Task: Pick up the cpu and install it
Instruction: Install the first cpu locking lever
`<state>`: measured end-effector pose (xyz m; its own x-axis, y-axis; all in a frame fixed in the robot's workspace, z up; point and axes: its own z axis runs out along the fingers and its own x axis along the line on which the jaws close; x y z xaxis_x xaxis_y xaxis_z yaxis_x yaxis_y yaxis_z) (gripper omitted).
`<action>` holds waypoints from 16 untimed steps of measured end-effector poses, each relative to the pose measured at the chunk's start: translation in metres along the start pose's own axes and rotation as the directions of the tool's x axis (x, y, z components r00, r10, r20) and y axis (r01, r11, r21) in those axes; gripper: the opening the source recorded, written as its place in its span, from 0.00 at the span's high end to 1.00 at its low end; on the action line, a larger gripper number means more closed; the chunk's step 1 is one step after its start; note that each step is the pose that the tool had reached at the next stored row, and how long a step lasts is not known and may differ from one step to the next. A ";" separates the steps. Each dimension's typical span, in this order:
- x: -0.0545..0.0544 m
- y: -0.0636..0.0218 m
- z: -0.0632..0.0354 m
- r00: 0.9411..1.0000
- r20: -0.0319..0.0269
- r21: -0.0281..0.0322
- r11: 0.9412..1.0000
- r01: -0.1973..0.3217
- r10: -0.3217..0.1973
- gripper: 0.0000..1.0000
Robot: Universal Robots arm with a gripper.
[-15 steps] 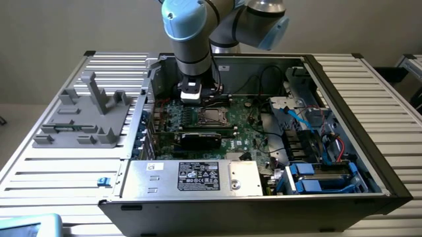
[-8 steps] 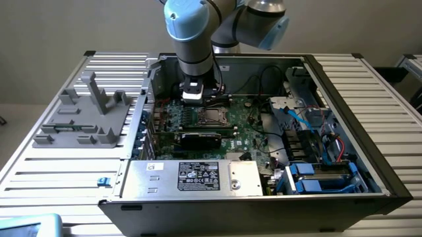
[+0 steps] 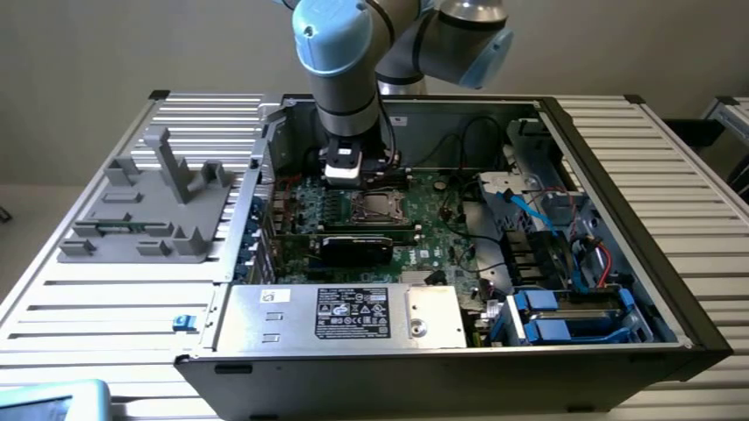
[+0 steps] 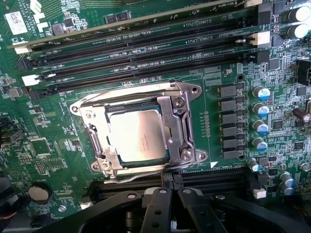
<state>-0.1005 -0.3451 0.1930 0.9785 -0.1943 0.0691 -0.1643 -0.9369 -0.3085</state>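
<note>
1. The cpu [image 4: 138, 136], a small flat square chip with a shiny silver-grey top, lies in the metal-framed socket [image 4: 182, 121] on the green motherboard [image 4: 48, 160], mid-frame in the exterior view.
2. The black claw [image 4: 167, 213] hangs just beside it, pressed together, pinching nothing.
3. If the chip sits askew, pressing could bend socket pins; a low claw could strike the frame.
4. White print by the black memory slots [image 4: 146, 53] seems to read DIMM and CPU1.

Probably a robotics lab: opened computer case [image 3: 468, 379] on slatted bench [image 3: 105, 307].
</note>
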 end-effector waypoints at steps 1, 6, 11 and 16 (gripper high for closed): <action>0.000 0.0001 0.0002 1.000 0.000 0.000 1.000 0.000 0.000 0.89; 0.001 0.0003 0.0012 1.000 0.000 0.000 1.000 0.000 0.000 0.89; 0.004 -0.0004 0.0017 1.000 0.002 0.001 1.000 0.000 0.000 0.89; 0.009 -0.0011 0.0023 1.000 0.000 0.000 1.000 0.000 0.000 0.89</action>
<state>-0.0914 -0.3451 0.1918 0.9784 -0.1947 0.0691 -0.1646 -0.9368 -0.3087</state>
